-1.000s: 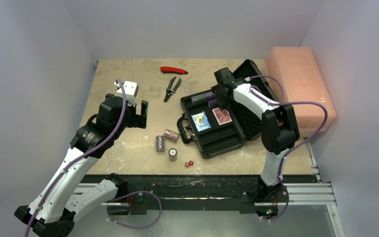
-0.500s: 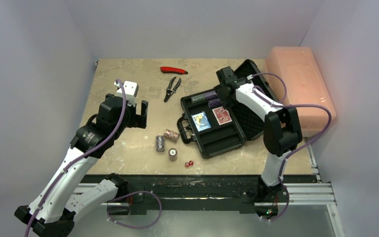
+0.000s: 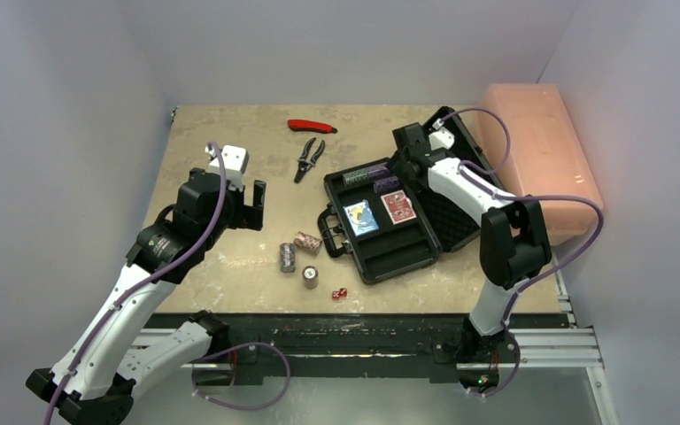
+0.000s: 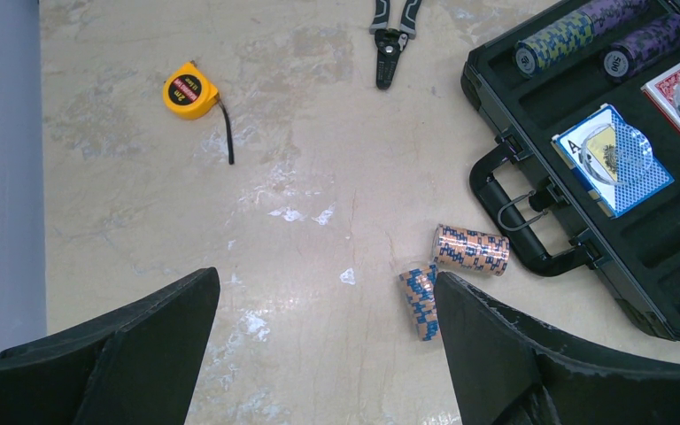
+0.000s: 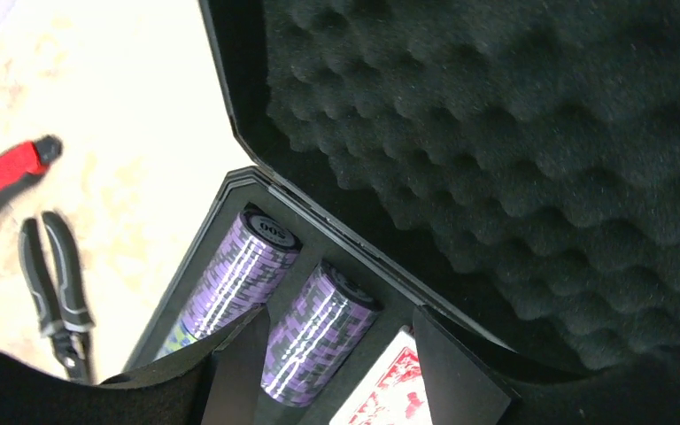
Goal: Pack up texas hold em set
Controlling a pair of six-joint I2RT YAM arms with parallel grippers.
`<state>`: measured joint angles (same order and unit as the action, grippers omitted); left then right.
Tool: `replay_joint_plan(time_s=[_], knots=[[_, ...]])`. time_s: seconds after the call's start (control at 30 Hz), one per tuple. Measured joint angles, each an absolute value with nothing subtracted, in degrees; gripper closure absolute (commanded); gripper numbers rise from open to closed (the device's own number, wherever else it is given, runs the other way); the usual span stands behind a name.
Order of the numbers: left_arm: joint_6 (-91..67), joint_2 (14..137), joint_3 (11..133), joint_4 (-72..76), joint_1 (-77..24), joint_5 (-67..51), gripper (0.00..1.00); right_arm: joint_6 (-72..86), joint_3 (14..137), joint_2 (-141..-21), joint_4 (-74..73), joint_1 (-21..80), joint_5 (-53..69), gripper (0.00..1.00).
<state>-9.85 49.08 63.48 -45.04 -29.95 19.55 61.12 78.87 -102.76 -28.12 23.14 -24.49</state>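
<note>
The table (image 3: pixel 221 133) meets the grey wall along its left edge. Its left half is open surface apart from a yellow tape measure (image 4: pixel 189 90) toward the far left. The left gripper (image 4: pixel 326 282) hangs above this stretch, fingers spread wide with nothing between them.

At the far middle, the red-handled tool (image 3: pixel 312 126) lies close to the far edge, with the pliers (image 3: pixel 309 158) just nearer. An open lane separates them from three loose stacks. The left loose stack (image 3: pixel 288 257) and far loose stack (image 3: pixel 308 243) lie on their sides, nearly touching. The near loose stack (image 3: pixel 310 277) sits just nearer, and the red dice (image 3: pixel 339 293) lie closest to the near edge.

The briefcase (image 3: pixel 398 252) lies open right of centre, set at an angle, with its handle (image 3: pixel 329 232) facing the loose stacks and its near corner close to the table's near edge. Its far slot holds a yellow-and-blue stack (image 4: pixel 562 40) end to end with a purple stack (image 5: pixel 243 270). The next slot holds a second purple stack (image 5: pixel 319 332). The blue deck (image 3: pixel 361 217) and red deck (image 3: pixel 397 207) sit side by side in the middle.

The right gripper (image 5: pixel 338 312) is over the case's far end, its fingers parted clear of the second purple stack with a gap showing, so it is not pinching. The foam lid (image 3: pixel 460 208) leans toward the pink box (image 3: pixel 536 150), which crowds the far right corner.
</note>
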Motion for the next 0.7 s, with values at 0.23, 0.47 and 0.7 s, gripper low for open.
replay_joint_plan(time_s=[0.23,0.47,0.7], knots=[[-9.8,49.4,63.5,-45.0,-30.0,19.5,0.09,43.3,71.1,-97.0,-21.0,23.1,-21.5,0.39],[-9.8,49.9,63.5,-45.0,-30.0,19.6,0.09,31.0,63.9,-88.2,-14.1,23.1,-13.5,0.43],[-9.8,51.1,63.5,-45.1,-30.0,19.5,0.09,23.8,60.8,-85.1,-8.6,23.2,-4.8,0.55]])
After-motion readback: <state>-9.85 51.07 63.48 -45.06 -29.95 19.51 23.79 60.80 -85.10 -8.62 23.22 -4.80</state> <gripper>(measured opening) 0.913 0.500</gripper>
